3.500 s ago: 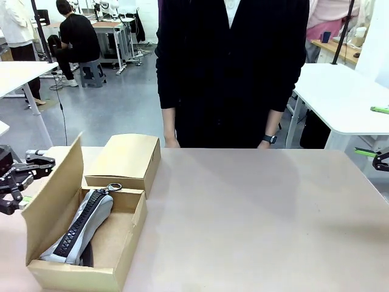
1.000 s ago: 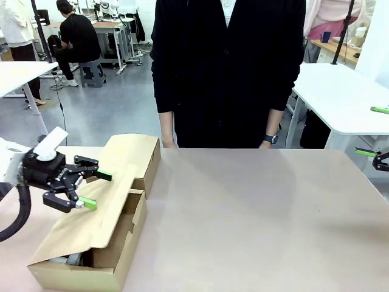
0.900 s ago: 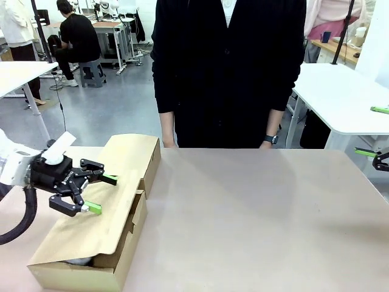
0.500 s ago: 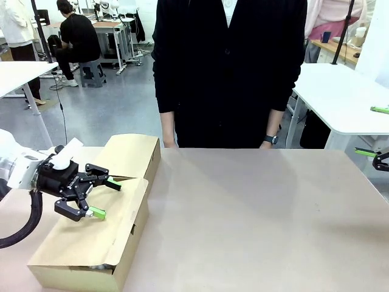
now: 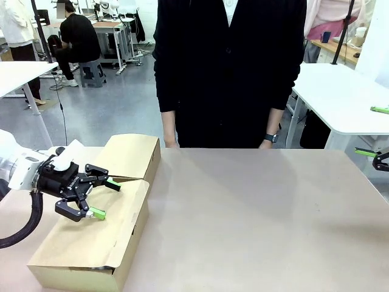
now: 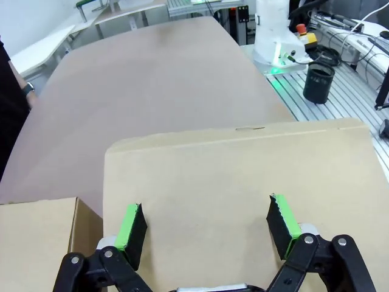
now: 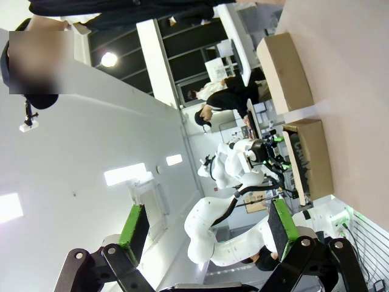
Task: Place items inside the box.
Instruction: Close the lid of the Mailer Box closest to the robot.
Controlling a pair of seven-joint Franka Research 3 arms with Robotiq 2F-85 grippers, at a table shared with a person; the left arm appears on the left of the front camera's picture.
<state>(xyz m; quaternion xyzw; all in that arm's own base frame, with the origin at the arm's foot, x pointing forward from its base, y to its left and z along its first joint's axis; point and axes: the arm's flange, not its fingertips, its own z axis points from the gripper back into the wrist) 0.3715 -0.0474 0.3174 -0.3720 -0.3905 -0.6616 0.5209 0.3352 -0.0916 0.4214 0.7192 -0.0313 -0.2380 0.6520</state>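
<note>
The brown cardboard box (image 5: 91,243) lies at the table's front left with its flap lid (image 6: 243,176) folded down flat over it. My left gripper (image 5: 104,199) hovers just over that lid, open, green pads (image 6: 131,226) spread with nothing between them. The items are hidden under the lid. My right gripper (image 5: 380,159) sits at the table's far right edge, well away from the box; its wrist view shows it (image 7: 206,234) open and empty, with the box (image 7: 311,159) far off.
A second, closed cardboard box (image 5: 127,155) stands right behind the first, touching it. A person in dark clothes (image 5: 231,73) stands at the far edge, hands hanging by the table. White tables stand to the right and left.
The box's lid, upright at first with the grey case showing inside, has been pushed down flat by my left gripper. The case is now covered. The right arm has not moved.
</note>
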